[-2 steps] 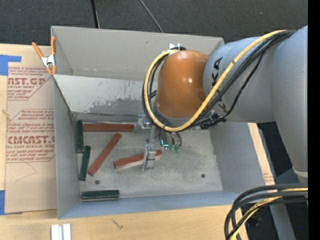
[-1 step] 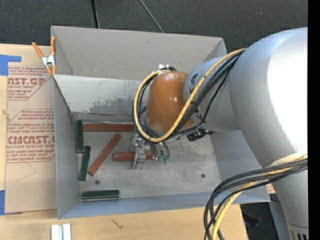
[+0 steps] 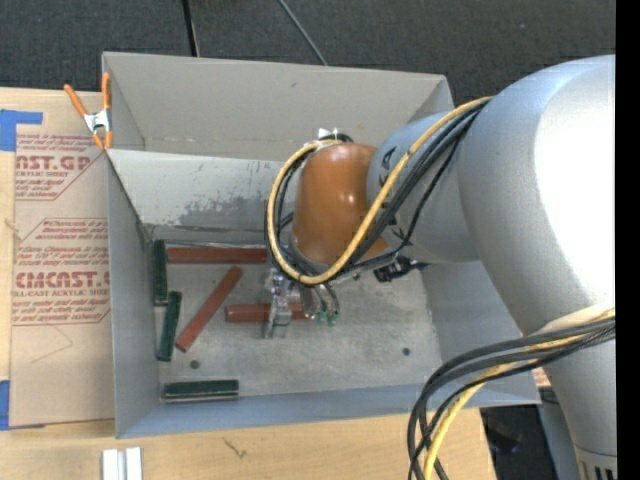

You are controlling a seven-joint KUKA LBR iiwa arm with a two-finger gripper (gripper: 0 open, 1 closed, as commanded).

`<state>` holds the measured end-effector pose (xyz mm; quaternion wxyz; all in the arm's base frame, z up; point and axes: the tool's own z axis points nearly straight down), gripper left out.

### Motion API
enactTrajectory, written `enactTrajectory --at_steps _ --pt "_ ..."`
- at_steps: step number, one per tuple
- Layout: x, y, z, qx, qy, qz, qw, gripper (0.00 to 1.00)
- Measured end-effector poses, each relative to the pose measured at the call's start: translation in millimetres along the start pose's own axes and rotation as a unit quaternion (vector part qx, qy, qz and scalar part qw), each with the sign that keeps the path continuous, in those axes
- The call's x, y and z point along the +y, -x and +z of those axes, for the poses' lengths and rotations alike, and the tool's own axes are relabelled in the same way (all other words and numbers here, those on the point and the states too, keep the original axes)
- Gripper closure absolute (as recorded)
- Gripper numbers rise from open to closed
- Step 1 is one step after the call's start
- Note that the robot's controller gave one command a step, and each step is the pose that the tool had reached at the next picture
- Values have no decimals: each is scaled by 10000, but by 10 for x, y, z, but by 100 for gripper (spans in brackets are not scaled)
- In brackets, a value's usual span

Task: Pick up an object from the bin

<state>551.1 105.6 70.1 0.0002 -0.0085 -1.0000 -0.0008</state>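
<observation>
My gripper is down near the bin floor in the middle of the bin, under the orange wrist cover. It sits right over the right end of a short red-brown stick that lies flat and points left. A longer red-brown stick lies slanted just to the left of it. Another red-brown stick lies along the foot of the back wall.
Two dark green sticks lie along the left wall, and a third dark green stick lies by the front wall. The arm and its cables cover the bin's right part.
</observation>
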Motion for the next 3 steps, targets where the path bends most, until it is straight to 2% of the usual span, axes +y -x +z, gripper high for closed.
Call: enactTrajectory --at_steps 1,2,3 --pt "314 75 -1203 -13 -3 -230 9997 100" --pt "313 75 -1203 -12 -3 -229 9997 100" --pt "-116 266 -2736 -25 -6 -1891 9820 100"
